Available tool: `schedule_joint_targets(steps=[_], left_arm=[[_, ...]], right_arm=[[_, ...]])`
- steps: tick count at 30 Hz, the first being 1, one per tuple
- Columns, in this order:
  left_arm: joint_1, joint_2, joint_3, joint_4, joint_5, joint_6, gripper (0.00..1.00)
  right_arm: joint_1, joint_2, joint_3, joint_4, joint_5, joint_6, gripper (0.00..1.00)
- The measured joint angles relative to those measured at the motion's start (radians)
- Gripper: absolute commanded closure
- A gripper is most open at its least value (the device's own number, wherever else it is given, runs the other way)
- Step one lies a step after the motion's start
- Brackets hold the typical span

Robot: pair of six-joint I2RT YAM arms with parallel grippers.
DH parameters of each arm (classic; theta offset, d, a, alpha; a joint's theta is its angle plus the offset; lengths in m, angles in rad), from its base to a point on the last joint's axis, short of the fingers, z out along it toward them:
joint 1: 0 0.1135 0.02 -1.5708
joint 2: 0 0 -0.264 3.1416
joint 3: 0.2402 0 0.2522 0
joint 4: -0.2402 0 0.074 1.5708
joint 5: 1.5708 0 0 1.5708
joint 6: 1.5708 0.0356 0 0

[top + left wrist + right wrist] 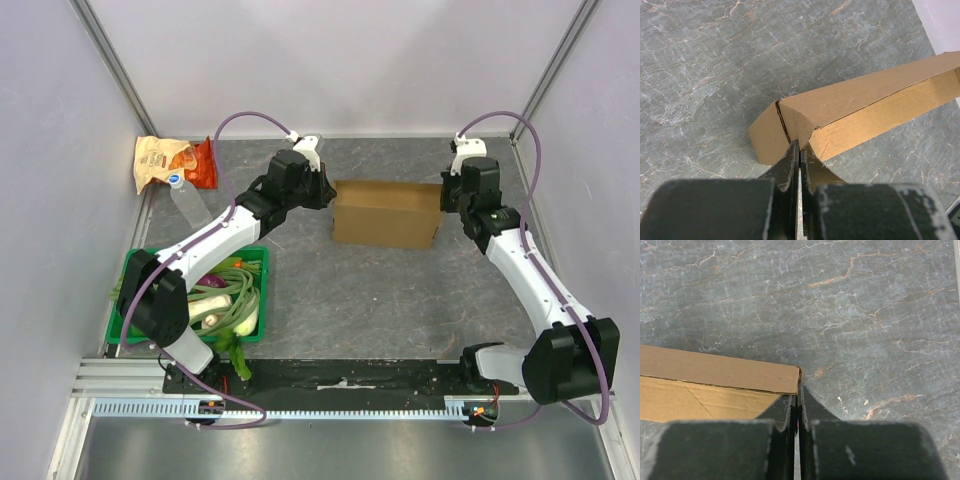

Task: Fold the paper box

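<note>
The paper box [385, 215] is plain brown cardboard and stands partly folded at the back middle of the table. My left gripper [328, 192] is at its left end. In the left wrist view the jaws [800, 146] are pinched together on the top corner of the box [865, 100]. My right gripper [446, 200] is at its right end. In the right wrist view the jaws [799, 390] are closed on the thin end wall of the box [715, 372]. The inside of the box is mostly hidden.
A green crate [265, 290] with vegetables sits at the near left, under the left arm. An orange-and-tan snack bag [165, 162] and a clear plastic bottle [190, 205] lie at the back left. Walls close in the table on three sides.
</note>
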Motion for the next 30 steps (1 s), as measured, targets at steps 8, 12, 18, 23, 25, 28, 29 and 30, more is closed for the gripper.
schedule_joint_targets(steps=[8, 12, 18, 23, 25, 28, 29, 30], left_arm=[[-0.007, 0.000, -0.005, 0.011, -0.003, 0.000, 0.98], [-0.017, -0.001, -0.034, 0.061, -0.019, -0.001, 0.98], [-0.023, -0.003, -0.061, 0.110, -0.031, -0.001, 0.98], [-0.023, -0.003, -0.060, 0.098, -0.027, -0.002, 0.67], [-0.024, -0.005, -0.060, 0.086, -0.024, -0.006, 0.59], [-0.023, -0.015, -0.058, 0.041, -0.020, -0.006, 0.50], [-0.023, -0.016, -0.054, 0.030, -0.019, -0.005, 0.48], [-0.023, -0.016, -0.045, 0.016, -0.019, -0.005, 0.45]], right_arm=[[0.034, -0.161, -0.257, 0.271, 0.063, 0.023, 1.00], [0.055, -0.228, -0.378, 0.411, 0.107, 0.053, 1.00], [0.059, -0.245, -0.412, 0.456, 0.119, 0.077, 1.00], [0.060, -0.223, -0.361, 0.383, 0.125, 0.080, 1.00], [0.060, -0.222, -0.353, 0.369, 0.126, 0.073, 1.00], [0.060, -0.210, -0.333, 0.344, 0.124, 0.060, 1.00], [0.060, -0.203, -0.325, 0.340, 0.121, 0.057, 1.00], [0.060, -0.193, -0.316, 0.336, 0.117, 0.053, 1.00]])
